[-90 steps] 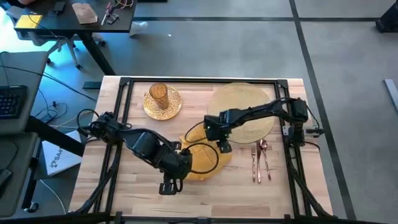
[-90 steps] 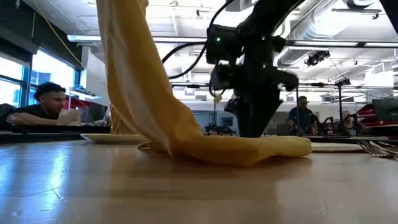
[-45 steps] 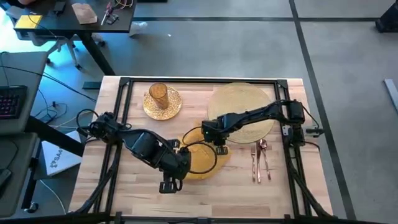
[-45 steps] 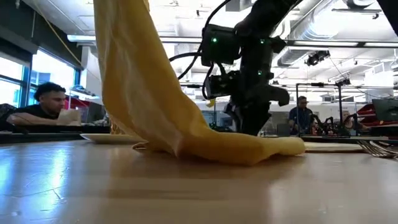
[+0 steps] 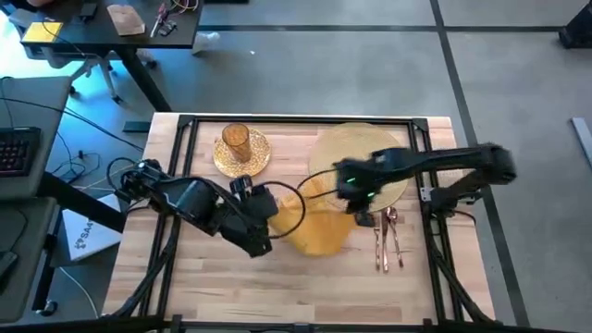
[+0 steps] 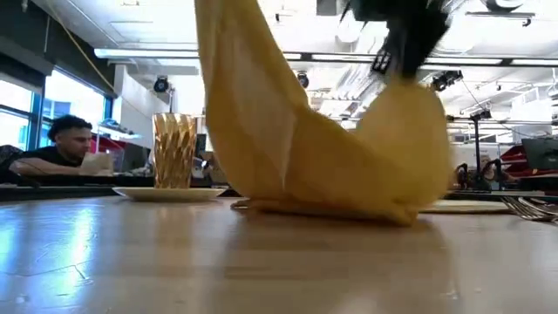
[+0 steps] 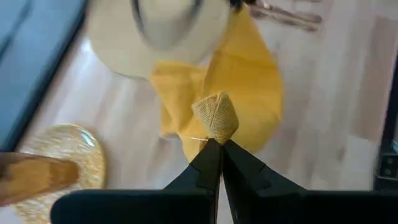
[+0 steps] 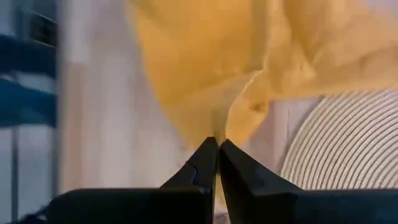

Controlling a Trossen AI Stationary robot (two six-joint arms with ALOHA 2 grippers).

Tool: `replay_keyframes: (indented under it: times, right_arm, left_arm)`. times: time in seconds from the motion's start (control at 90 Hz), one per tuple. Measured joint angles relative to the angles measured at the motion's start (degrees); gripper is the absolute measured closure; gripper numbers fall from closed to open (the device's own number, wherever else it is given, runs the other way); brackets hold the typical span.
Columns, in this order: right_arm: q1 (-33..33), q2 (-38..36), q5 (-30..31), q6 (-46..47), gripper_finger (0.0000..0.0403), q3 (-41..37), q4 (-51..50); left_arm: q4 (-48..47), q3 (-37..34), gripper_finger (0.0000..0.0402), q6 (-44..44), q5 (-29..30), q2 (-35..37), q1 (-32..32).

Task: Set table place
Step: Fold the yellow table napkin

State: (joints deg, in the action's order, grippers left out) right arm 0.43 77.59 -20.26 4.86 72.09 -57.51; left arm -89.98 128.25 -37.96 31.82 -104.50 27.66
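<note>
Two grippers hold one yellow napkin (image 5: 319, 227) between them, each with its fingers pinched tight on a corner. Half a second ago the right gripper (image 5: 356, 199) was low beside the cloth; now it has risen and carried its corner up, so the napkin hangs in a sagging arc with only its lowest folds on the wooden surface (image 5: 213, 287). This looks like spreading or re-laying the cloth, so the place is far from set. The left gripper (image 5: 262, 205) has also moved, from the near edge of the cloth to its left side, arm raised high above the surface. The right arm reaches in from the right, over the round woven placemat (image 5: 388, 148). Just right of the napkin lies the copper cutlery (image 5: 388, 239). Farther back left, the amber glass (image 5: 236, 139) stands on the speckled plate (image 5: 255, 162), well apart from the placemat.
</note>
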Motion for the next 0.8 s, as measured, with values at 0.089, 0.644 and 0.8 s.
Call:
replay_keyframes:
  times: [0.089, 0.644, 0.8]
  right_arm:
    - [0.02, -7.00, -4.60, 3.75, 0.0403, 0.04, -0.06]
    - [-4.12, -23.30, 43.28, 13.82, 0.0403, 4.27, 6.92]
    - [-5.97, -22.44, 60.29, 4.41, 0.0403, 11.64, 10.27]
  left_arm:
    - [0.83, 0.00, 0.0402, 3.57, 1.63, 1.64, 0.00]
    - [16.47, 0.02, 0.0402, 32.23, 22.66, 13.20, -16.31]
    - [32.45, 0.00, 0.0402, 51.43, 17.21, 12.80, -22.97]
